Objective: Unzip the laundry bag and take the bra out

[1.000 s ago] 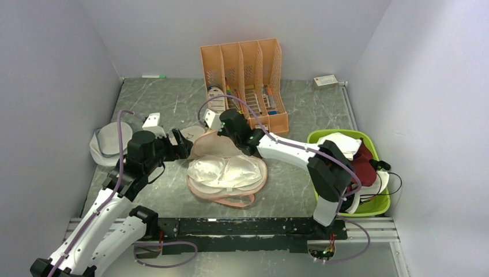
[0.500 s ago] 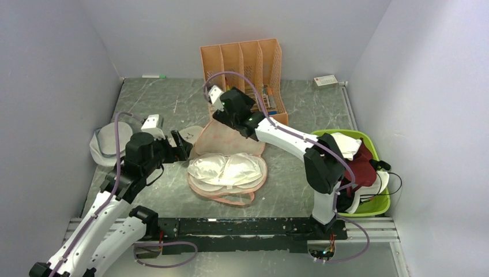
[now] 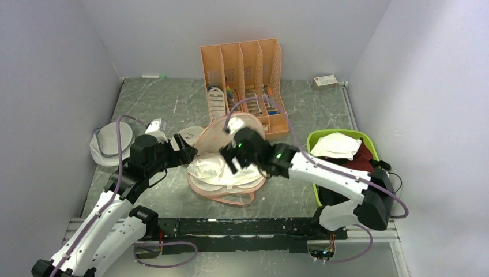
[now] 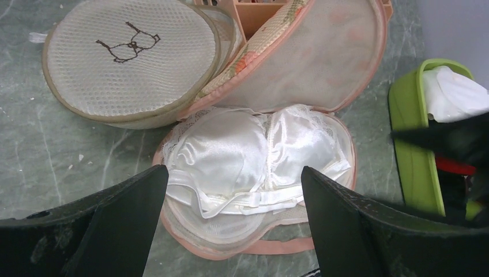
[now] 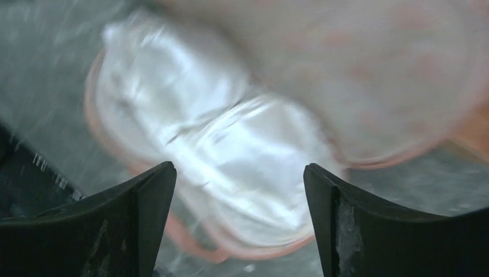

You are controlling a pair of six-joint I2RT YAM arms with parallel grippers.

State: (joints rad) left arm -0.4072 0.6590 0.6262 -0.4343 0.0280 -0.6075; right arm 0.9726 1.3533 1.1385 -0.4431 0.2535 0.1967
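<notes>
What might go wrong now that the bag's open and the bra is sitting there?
The open right gripper above the bra may pinch lining of the laundry bag too, dragging everything. The raised lid might flop back over it. The left gripper is close; the two may bump.

Peach-pink two-lobed zip laundry bag (image 4: 346,63), fruit-printed outside: unzipped, lid tilted up and back, pale mesh lining exposed. White satin bra (image 4: 248,158): cups up, lying in the lower half.
</notes>
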